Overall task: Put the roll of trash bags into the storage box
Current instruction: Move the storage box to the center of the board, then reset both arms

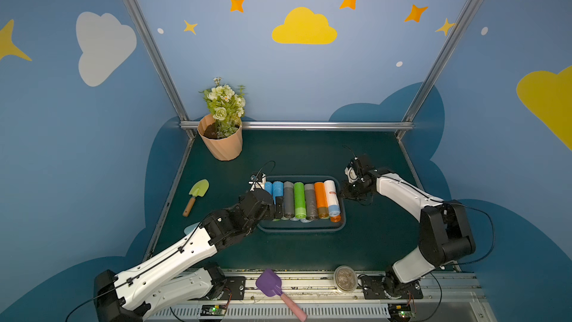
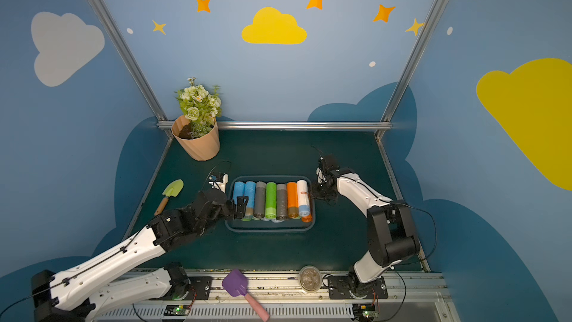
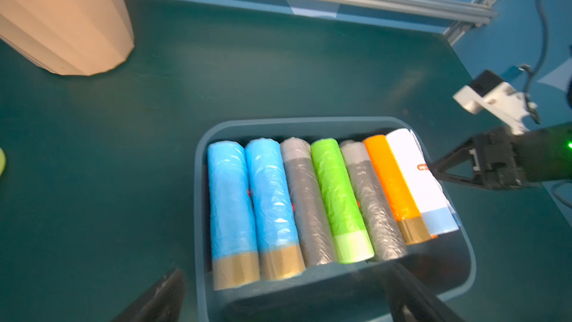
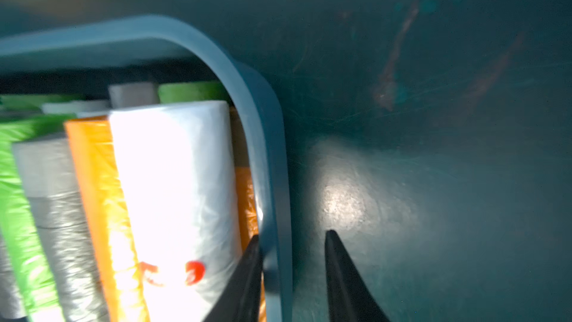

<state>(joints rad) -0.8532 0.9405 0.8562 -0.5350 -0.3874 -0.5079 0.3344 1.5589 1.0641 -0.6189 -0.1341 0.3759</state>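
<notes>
**White roll lying in the box, right gripper straddling the rim beside it**

We are looking at the storage box [image 1: 300, 229] sitting mid-desk [image 1: 309, 156]. The white roll of trash bags [image 1: 331, 198] is lying inside it at the right end of the row, touching the orange roll [image 1: 320, 196]. Its long axis is running from the upper part of the frame toward the lower, parallel to its neighbours.

In both top views the right gripper [image 4: 291, 236] is sitting just right of that roll, so the roll is lying side-on to frame-left of it. In the right wrist view we are seeing its jaws apart and straddling the box's rim, one finger inside close beside the roll and one outside over the desk, gripping nothing. The left gripper [image 3: 286, 274] is hovering at the box's left end, jaws spread wide and empty, well apart from the white roll.

We are judging the roll as delivered. The right arm is the nearer one, and what matters for it is lifting clear of the rim without dragging the box.
</notes>
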